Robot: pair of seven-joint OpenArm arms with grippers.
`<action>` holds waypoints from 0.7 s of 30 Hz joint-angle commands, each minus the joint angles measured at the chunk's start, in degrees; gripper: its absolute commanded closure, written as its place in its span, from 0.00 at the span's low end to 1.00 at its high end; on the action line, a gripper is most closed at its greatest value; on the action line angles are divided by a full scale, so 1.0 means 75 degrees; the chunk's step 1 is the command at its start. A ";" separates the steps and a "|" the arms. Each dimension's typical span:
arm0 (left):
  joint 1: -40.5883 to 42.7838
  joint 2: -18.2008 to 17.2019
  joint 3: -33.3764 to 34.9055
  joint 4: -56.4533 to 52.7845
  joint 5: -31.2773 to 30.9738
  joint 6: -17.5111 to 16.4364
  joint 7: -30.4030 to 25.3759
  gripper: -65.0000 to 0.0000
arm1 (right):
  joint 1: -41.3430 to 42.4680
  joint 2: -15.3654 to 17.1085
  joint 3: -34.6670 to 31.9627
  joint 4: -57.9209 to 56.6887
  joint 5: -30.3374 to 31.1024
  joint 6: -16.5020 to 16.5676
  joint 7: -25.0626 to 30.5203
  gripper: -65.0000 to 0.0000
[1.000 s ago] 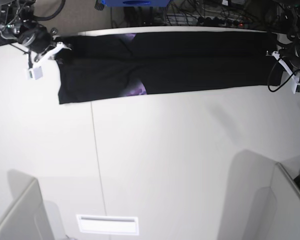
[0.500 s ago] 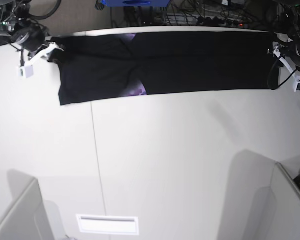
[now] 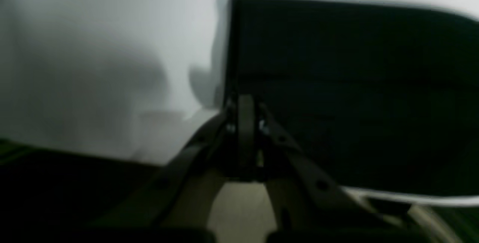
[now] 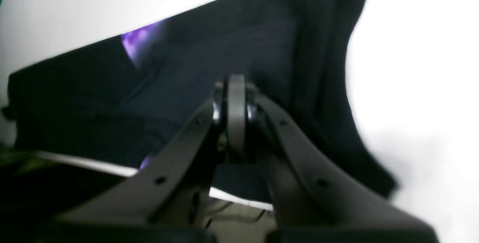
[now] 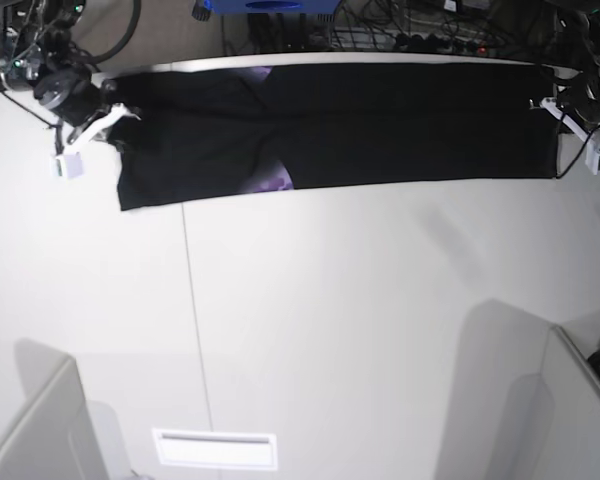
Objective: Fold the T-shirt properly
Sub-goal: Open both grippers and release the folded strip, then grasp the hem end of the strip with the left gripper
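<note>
The T-shirt [image 5: 380, 125] lies along the table's [image 5: 360, 320] far edge.

Dark pincer [image 4: 235, 97] arms with screw holes; white brackets, black cables.

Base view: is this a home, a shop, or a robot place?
Most likely a robot lab or workshop. A big white table holds only a black T-shirt, a robot arm stands at each end of the shirt, and tangled cables lie behind the table's far edge.

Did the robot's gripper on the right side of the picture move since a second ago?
Yes. In the base view, the left gripper has shifted up toward the table's far edge, along the end of the T-shirt.
</note>
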 commanded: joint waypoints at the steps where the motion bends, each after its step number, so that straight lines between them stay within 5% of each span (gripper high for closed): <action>1: -0.0030 -0.0072 0.0254 0.0092 0.0142 -0.0007 -0.0110 1.00 | 0.0052 0.0070 -0.0034 -0.0048 0.0105 0.0034 0.0116 1.00; 6: -0.0065 0.0385 0.1215 -0.0072 0.1677 -0.0007 -0.0825 1.00 | 0.0134 0.0082 -0.0444 -0.0681 0.0023 0.0034 0.0174 1.00; 10: -0.0276 0.0572 0.1813 -0.0787 0.2674 -0.0007 -0.1060 1.00 | 0.0579 0.0035 -0.0585 -0.1162 -0.1325 0.0069 0.0186 1.00; 13: -0.0581 0.0572 0.2071 -0.1443 0.2744 -0.0007 -0.1142 1.00 | 0.0966 0.0023 -0.0515 -0.1677 -0.2111 0.0093 0.0186 1.00; 21: -0.1847 0.0783 0.2141 -0.1783 0.2779 -0.0007 -0.1107 1.00 | 0.1364 0.0058 -0.0491 -0.2205 -0.2251 0.0022 0.0831 1.00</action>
